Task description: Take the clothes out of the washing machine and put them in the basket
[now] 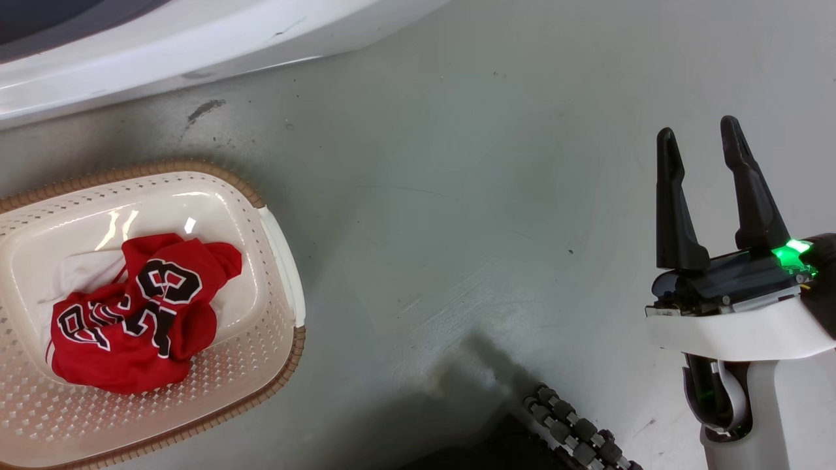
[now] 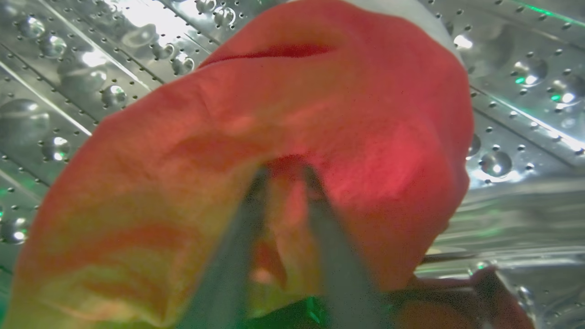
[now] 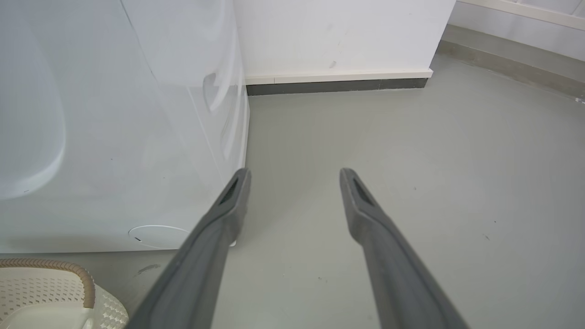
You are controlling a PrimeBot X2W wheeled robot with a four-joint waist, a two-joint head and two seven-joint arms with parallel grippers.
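The left pincer is nipped narrowly on a fold of a red garment in front of its fingers, with the steel drum just beyond, while the right pincer gapes wide over the floor, the basket holding a red jersey well to its left.

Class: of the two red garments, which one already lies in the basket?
The jersey with black numbers, in the basket; the other garment is in the drum, pinched by the left gripper.
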